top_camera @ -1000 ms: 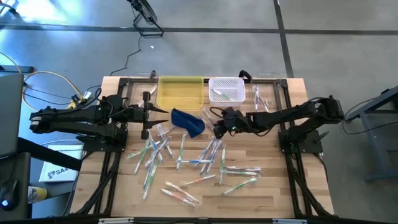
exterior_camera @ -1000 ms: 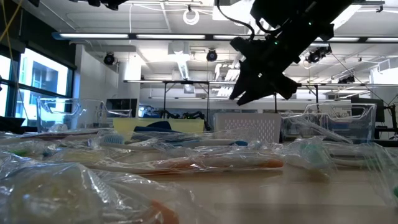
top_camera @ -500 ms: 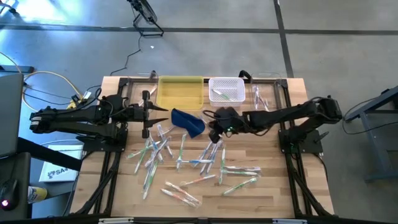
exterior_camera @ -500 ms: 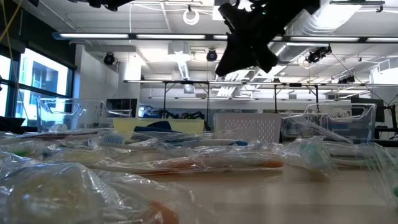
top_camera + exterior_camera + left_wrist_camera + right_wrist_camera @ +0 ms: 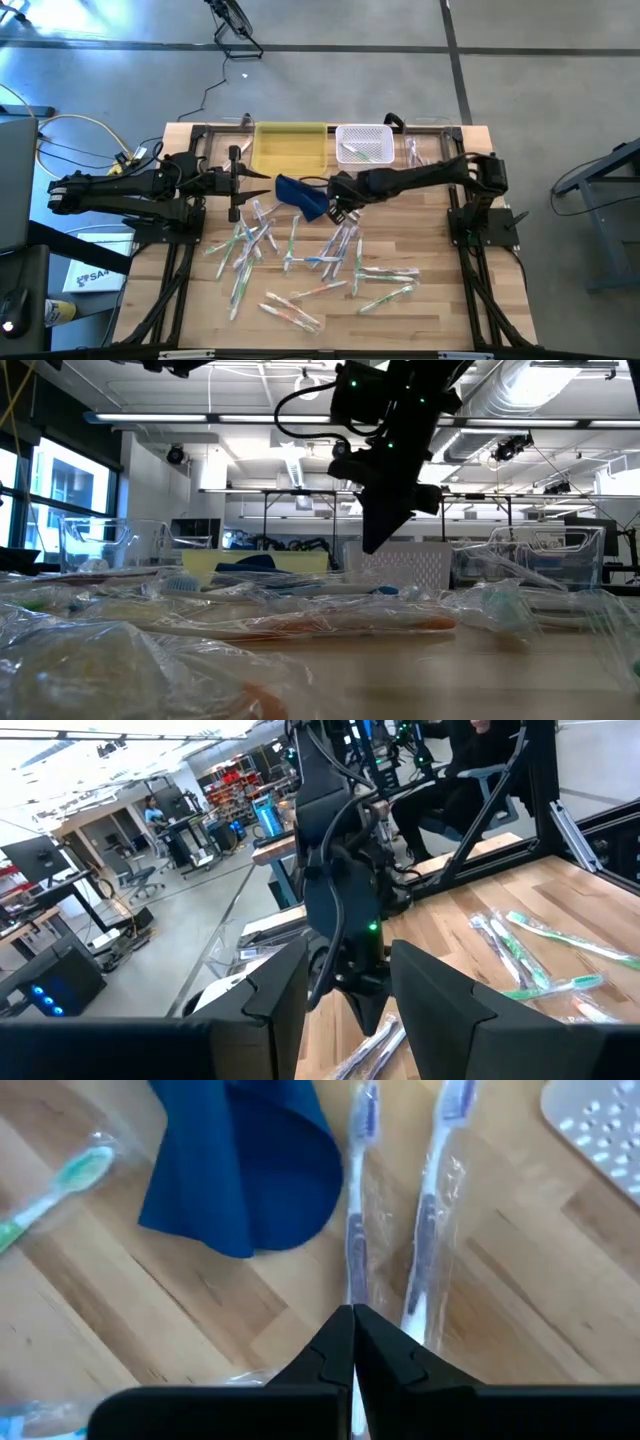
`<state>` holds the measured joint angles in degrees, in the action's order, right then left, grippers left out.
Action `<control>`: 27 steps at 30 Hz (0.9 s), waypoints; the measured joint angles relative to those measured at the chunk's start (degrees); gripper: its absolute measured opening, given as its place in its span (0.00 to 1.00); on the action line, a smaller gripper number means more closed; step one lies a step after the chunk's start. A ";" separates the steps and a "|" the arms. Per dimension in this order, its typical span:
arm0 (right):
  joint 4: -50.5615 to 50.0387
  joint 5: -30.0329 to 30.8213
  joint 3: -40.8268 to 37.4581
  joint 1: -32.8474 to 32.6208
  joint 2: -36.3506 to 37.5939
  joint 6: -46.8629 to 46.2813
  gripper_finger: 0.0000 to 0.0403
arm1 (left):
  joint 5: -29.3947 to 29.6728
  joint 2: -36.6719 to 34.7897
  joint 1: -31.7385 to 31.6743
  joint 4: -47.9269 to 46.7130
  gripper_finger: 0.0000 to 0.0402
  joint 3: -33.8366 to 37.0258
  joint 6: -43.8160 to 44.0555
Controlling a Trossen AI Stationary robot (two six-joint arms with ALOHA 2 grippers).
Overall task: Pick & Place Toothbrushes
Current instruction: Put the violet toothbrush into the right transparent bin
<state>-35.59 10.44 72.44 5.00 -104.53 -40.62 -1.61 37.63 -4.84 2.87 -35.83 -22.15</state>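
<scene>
The toothbrushes (image 5: pixel 300 255) lie scattered in clear wrappers over the middle of the tabletop (image 5: pixel 430 310), with one already in the white basket (image 5: pixel 364 143) at the far edge, next to the yellow tray (image 5: pixel 290 148). Two purple-headed brushes (image 5: pixel 440 1210) lie side by side just beside the blue pouch (image 5: pixel 240 1165). The right hand (image 5: pixel 352 1342) is down over these, its fingers pressed together above the handle of one brush (image 5: pixel 357 1230); the fingertips are empty and still clear of it. This looks like the approach step of one more pick. Next calls for opening the fingers and lowering them onto a brush, then a straight lift, checking the brush comes up alone, then a carry to the basket. The left hand (image 5: pixel 345 995) waits partly open at the tabletop's left, holding nothing.
</scene>
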 joint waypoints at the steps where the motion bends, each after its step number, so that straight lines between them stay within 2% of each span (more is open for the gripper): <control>1: -0.36 0.02 0.00 0.34 0.00 -0.13 0.01 | 0.00 0.00 -0.02 0.00 0.35 0.00 0.00; 7: -0.87 0.25 0.00 1.83 0.11 1.92 0.07 | -0.02 0.00 -0.01 -0.02 0.35 0.00 -0.01; 13: -1.66 4.16 -0.27 0.94 -0.04 2.48 0.24 | -0.02 0.00 0.00 -0.02 0.35 0.00 0.00; 17: -1.54 3.10 -0.28 0.93 -0.04 2.32 0.32 | -0.04 0.00 -0.01 -0.02 0.35 0.00 -0.02; 27: -1.77 3.06 -0.31 1.18 -0.04 2.82 0.34 | -0.04 0.00 -0.01 -0.04 0.35 0.00 -0.01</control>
<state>-37.36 13.50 72.14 6.17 -104.57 -37.80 -1.65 37.63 -4.85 2.83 -35.83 -22.16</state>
